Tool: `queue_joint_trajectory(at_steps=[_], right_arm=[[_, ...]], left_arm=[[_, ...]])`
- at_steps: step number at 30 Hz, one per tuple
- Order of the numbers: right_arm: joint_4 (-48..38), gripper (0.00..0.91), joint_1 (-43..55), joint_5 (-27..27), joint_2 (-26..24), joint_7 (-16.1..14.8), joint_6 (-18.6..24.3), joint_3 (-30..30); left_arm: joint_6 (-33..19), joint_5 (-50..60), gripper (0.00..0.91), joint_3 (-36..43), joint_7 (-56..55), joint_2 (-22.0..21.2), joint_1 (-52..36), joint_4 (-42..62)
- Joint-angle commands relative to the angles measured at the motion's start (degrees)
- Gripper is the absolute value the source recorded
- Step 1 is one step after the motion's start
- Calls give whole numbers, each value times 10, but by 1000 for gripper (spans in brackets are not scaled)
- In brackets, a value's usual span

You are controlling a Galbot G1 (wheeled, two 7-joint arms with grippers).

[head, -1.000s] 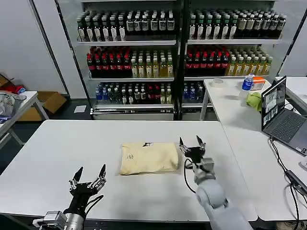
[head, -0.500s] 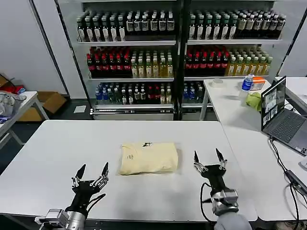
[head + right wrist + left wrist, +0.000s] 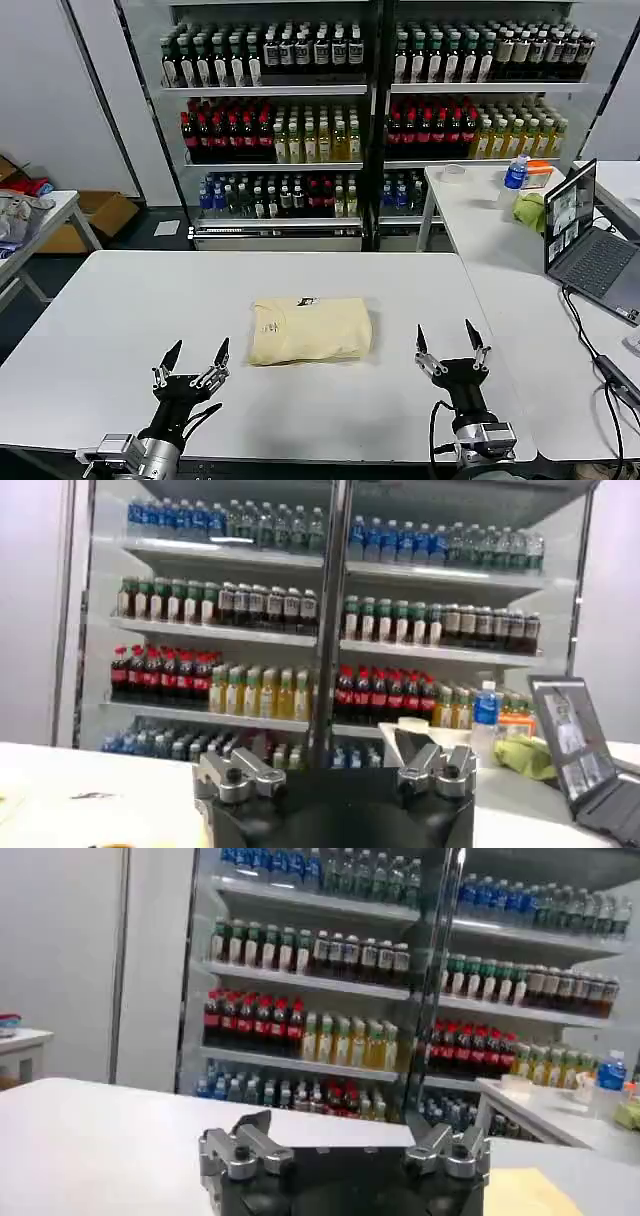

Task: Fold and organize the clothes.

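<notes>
Right gripper (image 3: 452, 347) retreating from folded T-shirt (image 3: 311, 329) to near table (image 3: 120, 300) edge, fingers spread, empty. Left gripper (image 3: 190, 360) idling likewise, spread, empty. You are likely finishing: fold appears complete.

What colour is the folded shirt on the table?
Pale yellow folded T-shirt, with dark print; clearest in the head view.

The T-shirt (image 3: 310, 330) is pale yellow, with a small dark mark at its far edge. It lies on a white table (image 3: 130, 310). Both the left gripper (image 3: 193, 365) and the right gripper (image 3: 451, 348) are black with silver-grey metal parts. On the far shelves (image 3: 370, 90), bottles (image 3: 300, 140) stand in bands of dark, red, yellow-green and blue. On the right table, a dark grey laptop (image 3: 590, 245) sits near a yellow-green cloth (image 3: 530, 210) and a blue bottle (image 3: 516, 172).
</notes>
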Motion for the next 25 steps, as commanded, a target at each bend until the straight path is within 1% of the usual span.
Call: queue_joint_trajectory(at_steps=[1, 4, 13, 15, 25], right_arm=[[19, 907, -23, -32, 4, 15, 21, 10], [22, 907, -25, -49, 6, 20, 23, 9], [29, 907, -32, -52, 6, 25, 20, 15], [28, 907, -34, -60, 7, 27, 20, 14], [35, 907, -39, -49, 6, 34, 27, 16]], left_arm=[[-2, 2, 907, 1, 1, 1, 0, 3], [-4, 7, 907, 2, 2, 1, 0, 5], [-8, 14, 907, 6, 6, 1, -3, 5], [-8, 14, 907, 6, 6, 1, -3, 4], [-9, 15, 907, 6, 7, 2, -3, 4]])
